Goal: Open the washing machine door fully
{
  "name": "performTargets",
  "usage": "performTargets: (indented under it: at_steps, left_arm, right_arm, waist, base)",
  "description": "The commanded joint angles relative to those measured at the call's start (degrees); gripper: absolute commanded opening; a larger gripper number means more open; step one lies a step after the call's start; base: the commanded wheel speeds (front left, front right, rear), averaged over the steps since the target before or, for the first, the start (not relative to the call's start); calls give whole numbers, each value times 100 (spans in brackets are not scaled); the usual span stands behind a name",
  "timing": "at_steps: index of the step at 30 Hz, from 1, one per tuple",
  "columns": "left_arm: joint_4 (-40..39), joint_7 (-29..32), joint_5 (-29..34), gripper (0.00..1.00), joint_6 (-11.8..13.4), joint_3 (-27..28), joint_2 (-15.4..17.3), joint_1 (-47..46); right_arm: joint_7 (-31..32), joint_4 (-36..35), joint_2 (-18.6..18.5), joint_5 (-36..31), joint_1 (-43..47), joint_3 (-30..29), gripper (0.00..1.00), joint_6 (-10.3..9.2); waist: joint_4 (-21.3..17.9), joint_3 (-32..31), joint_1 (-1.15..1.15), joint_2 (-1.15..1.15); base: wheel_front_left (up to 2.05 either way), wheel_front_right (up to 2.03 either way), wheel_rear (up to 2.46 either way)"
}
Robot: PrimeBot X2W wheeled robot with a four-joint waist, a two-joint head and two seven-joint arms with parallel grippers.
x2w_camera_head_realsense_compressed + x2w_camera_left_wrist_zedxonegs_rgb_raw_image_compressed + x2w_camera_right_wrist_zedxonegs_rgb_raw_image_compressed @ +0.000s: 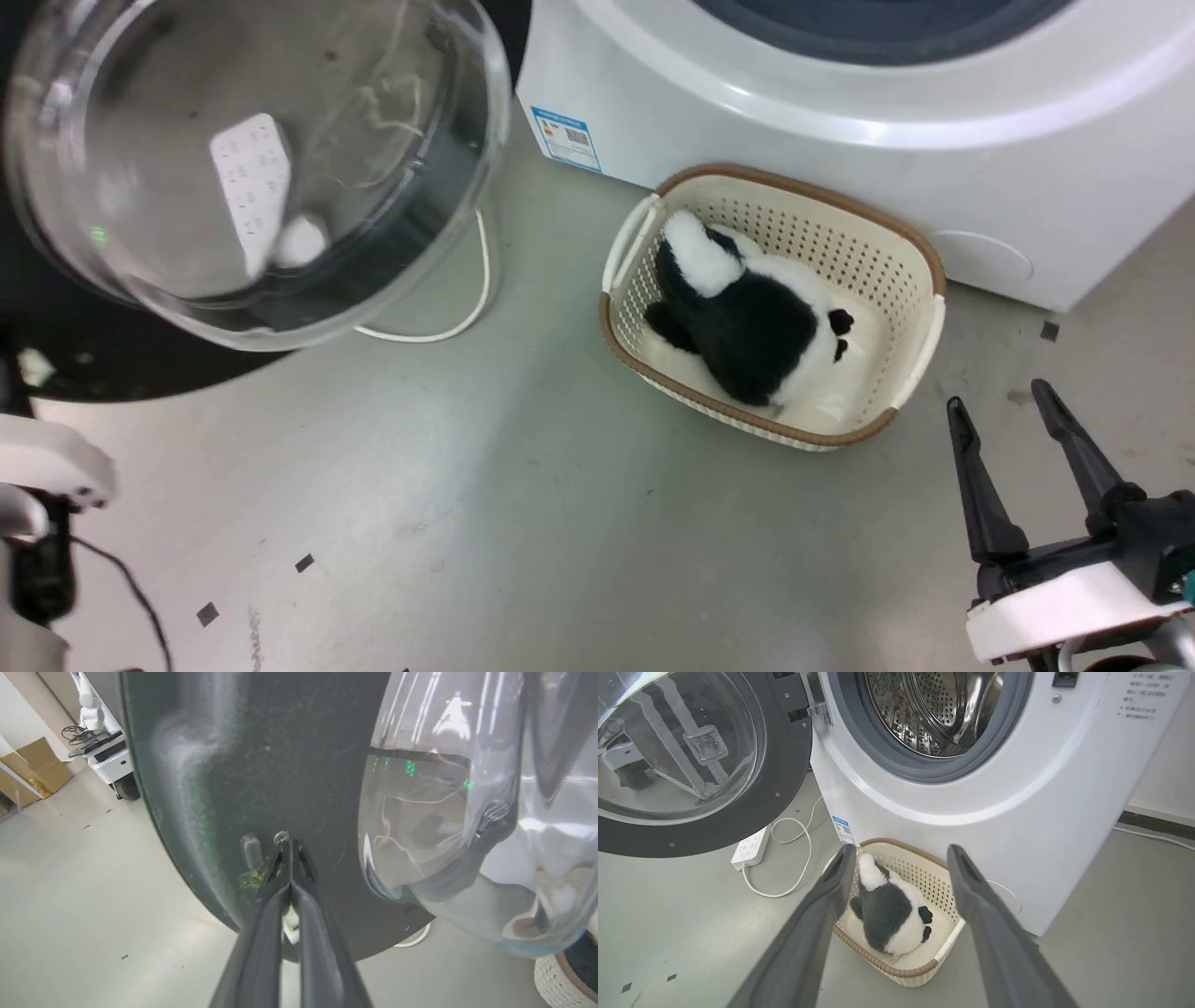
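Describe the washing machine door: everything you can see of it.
The washing machine door is a wide glossy black disc, dusty and scuffed up close, with small screws round its rim and a bulging clear glass bowl at centre. It stands wide open, clear of the porthole, hung by a metal hinge from the white washing machine. The shut left pincer has its tips against the black face beside a screw.

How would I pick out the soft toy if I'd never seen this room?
Find the white washing machine with its round opening. On the floor just in front stands a cream perforated basket; the soft toy lies inside. It is the only furry thing there, black with white patches.
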Motion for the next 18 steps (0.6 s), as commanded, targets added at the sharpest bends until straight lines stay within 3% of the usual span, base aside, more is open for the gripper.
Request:
performTargets:
  at_steps: [1,11,18]
  left_arm:
    - [223,-76,-54,0,-26,78,94,-187]
    - [1077,-558,-10,0,-167,49,239,-606]
    - [645,-723,193,0,-215,-86,-13,-315]
  right_arm:
    - [22,-75,-52,-2,-79,-19,100,6]
    - [-12,-17,70,163,-69,-74,100,6]
    - [-295,259,224,416,-46,-305,100,6]
  waist:
    - [-60,66,-1,0]
    - [-194,-27,-1,0]
    - [-370,-553,-1,0]
  base:
    - [0,0,0]
    - [0,0,0]
    - [0,0,0]
